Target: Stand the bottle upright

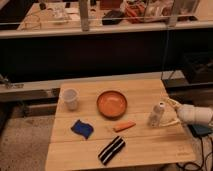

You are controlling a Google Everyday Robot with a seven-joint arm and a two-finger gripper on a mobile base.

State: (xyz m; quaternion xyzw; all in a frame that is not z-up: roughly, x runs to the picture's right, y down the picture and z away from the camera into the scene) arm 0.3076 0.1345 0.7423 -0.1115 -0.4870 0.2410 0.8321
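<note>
Fingers (172, 112) flanking upright bottle (156, 114), table-edge (185, 145)

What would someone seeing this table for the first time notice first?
Probably the orange bowl in the middle of the wooden table, the brightest thing there. Next, at the right edge, the pale bottle standing upright with the robot's pincer right beside it, reaching in from the right. A white cup stands at the far left, with a blue cloth and a black-and-white striped item nearer the front.
</note>
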